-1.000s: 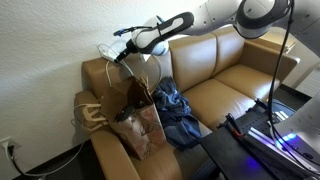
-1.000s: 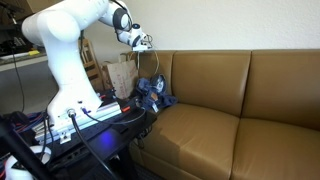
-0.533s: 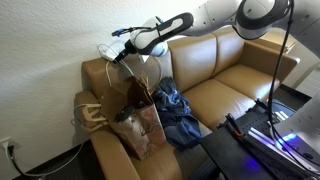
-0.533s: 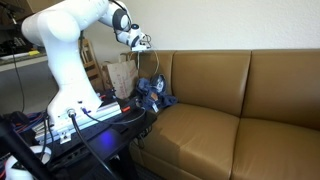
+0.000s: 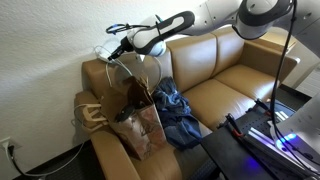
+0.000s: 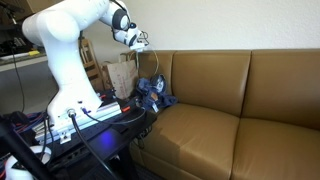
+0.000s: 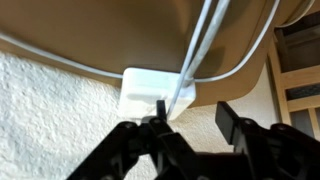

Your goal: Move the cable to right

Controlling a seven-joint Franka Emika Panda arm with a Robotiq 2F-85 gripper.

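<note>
The cable is a thin white cord that hangs in loose loops near my gripper above the sofa's armrest corner. Its white plug block rests on top of the sofa's back, beside the fingers. In the wrist view the plug block lies just beyond my left finger, and the cable strands run down against that finger. My gripper has its fingers apart, with textured wall showing in the gap between them. The cable is not held by the fingers. The gripper also shows near the wall in an exterior view.
A brown paper bag with rope handles stands on the sofa's end seat, next to crumpled blue denim. The brown leather sofa extends away from the armrest. A dark cord runs from the wall outlet. The robot's black stand is in front.
The gripper has risen a little and shifted toward the wall corner.
</note>
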